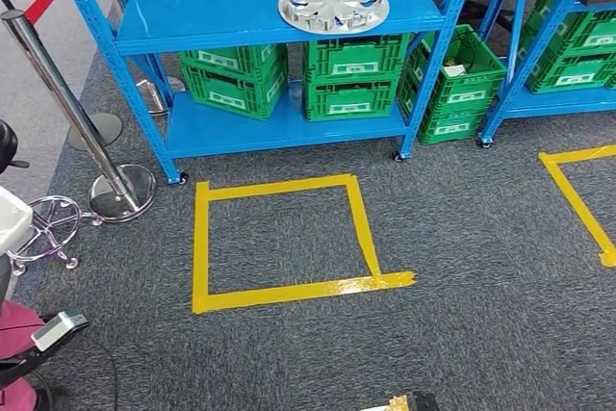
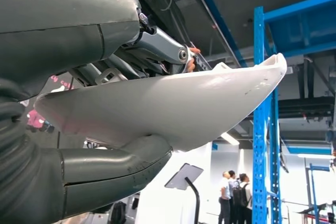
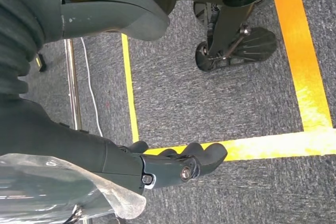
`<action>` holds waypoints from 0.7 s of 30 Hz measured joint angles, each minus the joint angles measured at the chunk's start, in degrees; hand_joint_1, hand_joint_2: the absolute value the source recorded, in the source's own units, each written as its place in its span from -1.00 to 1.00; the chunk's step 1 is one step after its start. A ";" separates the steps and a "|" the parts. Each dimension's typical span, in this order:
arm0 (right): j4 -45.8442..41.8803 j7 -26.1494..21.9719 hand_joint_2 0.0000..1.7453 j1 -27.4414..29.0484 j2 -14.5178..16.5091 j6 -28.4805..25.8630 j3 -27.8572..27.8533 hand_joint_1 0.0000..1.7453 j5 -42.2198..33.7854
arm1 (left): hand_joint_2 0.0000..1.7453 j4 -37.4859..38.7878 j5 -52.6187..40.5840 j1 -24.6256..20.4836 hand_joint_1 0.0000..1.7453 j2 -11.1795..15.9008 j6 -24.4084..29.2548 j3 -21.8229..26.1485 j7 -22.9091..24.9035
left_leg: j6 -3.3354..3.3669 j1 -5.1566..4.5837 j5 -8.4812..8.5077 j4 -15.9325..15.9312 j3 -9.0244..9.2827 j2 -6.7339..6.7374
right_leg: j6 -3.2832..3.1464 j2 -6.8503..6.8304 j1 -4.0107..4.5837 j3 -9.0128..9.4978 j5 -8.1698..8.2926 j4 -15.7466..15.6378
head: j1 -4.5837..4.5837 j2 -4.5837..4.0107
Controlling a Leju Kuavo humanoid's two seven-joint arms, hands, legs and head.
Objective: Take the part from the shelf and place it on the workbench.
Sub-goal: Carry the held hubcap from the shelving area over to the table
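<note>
Holding on tight is your main job now. Your left hand (image 2: 79, 35) grips a white curved plastic part (image 2: 166, 103) between its thumb and fingers, in the middle of the left wrist picture. Keep it flat and turn slowly, because I guess the workbench is somewhere behind you. Your right hand (image 3: 166, 166) is open and holds nothing above the yellow floor tape (image 3: 277, 142). A round silver wheel cover (image 1: 333, 0) lies on the blue metal shelf (image 1: 218, 12), at the top middle of the head picture.

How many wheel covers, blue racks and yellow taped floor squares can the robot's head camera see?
Silver wheel cover: 1
Blue shelving racks: 2
Yellow taped floor squares: 2 (one cut off by the picture's edge)
Total: 5
</note>
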 joint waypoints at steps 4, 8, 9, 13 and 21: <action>0.00 -0.14 1.00 -0.01 0.00 -0.05 -0.16 -1.00 0.09 | 1.00 0.47 0.44 -0.44 1.00 0.36 -0.06 -0.08 0.17 | -0.07 0.04 0.17 0.01 -0.20 0.00 | 0.13 0.00 0.01 -0.06 0.12 0.03 | -0.02 0.00; -0.01 -0.20 1.00 -0.04 0.00 -0.08 -0.21 -1.00 0.10 | 1.00 0.89 0.55 -0.98 1.00 0.50 -0.14 -0.13 0.17 | -0.20 0.10 0.26 0.00 -0.25 0.00 | 0.11 -0.01 0.05 -0.16 0.12 0.12 | -0.02 0.00; -0.01 -0.22 1.00 -0.04 0.00 -0.08 -0.21 -1.00 0.10 | 1.00 0.97 0.55 -1.09 1.00 0.51 -0.15 -0.14 0.17 | -0.23 0.11 0.28 0.00 -0.28 0.00 | 0.10 -0.01 0.05 -0.22 0.13 0.16 | -0.02 0.00; 0.00 -0.23 1.00 -0.04 -0.01 -0.08 -0.22 -1.00 0.10 | 1.00 1.23 0.55 -1.31 1.00 0.52 -0.15 -0.16 0.17 | -0.34 0.12 0.39 0.00 -0.44 0.00 | 0.00 0.00 0.06 -0.45 0.20 0.27 | -0.02 0.00; 0.00 -0.25 1.00 -0.05 0.00 -0.07 -0.25 -1.00 0.13 | 1.00 1.50 0.56 -1.42 1.00 0.53 -0.15 -0.19 0.17 | -0.40 0.10 0.45 0.07 -0.57 0.00 | 0.00 0.00 0.04 -0.59 0.27 0.32 | -0.02 0.00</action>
